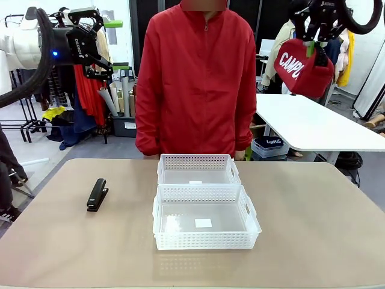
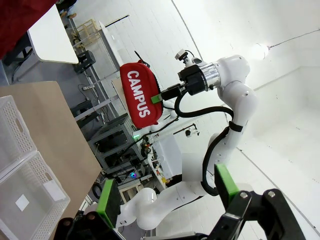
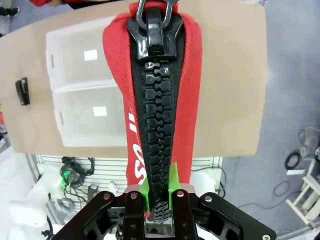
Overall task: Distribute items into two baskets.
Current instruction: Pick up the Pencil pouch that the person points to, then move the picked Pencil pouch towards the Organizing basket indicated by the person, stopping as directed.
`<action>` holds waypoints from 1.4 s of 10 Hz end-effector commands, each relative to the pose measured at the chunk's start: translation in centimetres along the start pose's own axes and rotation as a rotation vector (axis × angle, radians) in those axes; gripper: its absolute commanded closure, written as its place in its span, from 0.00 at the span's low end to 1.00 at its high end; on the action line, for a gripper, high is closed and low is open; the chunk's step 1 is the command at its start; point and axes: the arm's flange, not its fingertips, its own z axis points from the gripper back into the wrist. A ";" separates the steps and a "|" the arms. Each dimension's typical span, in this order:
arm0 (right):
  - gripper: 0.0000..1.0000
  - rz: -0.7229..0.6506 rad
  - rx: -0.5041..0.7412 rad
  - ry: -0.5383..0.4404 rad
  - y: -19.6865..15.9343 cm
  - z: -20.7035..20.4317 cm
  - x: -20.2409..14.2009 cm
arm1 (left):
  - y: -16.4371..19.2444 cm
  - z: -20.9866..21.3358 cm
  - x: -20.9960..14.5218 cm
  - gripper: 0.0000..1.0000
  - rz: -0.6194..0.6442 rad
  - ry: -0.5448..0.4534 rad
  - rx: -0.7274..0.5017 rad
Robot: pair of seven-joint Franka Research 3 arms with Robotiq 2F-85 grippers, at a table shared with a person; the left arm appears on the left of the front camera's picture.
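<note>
My right gripper (image 1: 314, 43) hangs high over the table's right side, shut on the zipper edge of the red "CAMPUS" pouch (image 1: 304, 67). The right wrist view shows the pouch (image 3: 160, 95) dangling from my pinched pads (image 3: 172, 185), well above the table. The black stapler (image 1: 97, 194) lies flat on the table's left part, also seen as the stapler (image 3: 22, 91). Two white lattice baskets stand end to end at the centre: the near basket (image 1: 204, 239) and the far basket (image 1: 195, 161), both holding nothing but a sticker. My left gripper (image 1: 107, 42) is raised at upper left, open with nothing between its fingers, and also shows as the left gripper (image 2: 167, 195).
A person in a red jacket (image 1: 195, 78) stands at the far edge, right behind the far basket. The tan table (image 1: 301, 229) has free room on both sides of the baskets. A white table (image 1: 313, 123) stands behind at the right.
</note>
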 end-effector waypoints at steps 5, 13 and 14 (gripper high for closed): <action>1.00 0.000 -0.001 0.000 0.0 0.0 -0.2 | -0.1 0.1 -0.2 0.00 0.000 -0.003 -0.003; 1.00 0.000 -0.001 0.000 0.0 0.0 -0.2 | -0.1 0.1 -0.2 0.00 0.000 -0.003 -0.003; 1.00 0.000 -0.001 0.000 0.0 0.0 -0.2 | -0.1 0.1 -0.2 0.00 0.000 -0.003 -0.003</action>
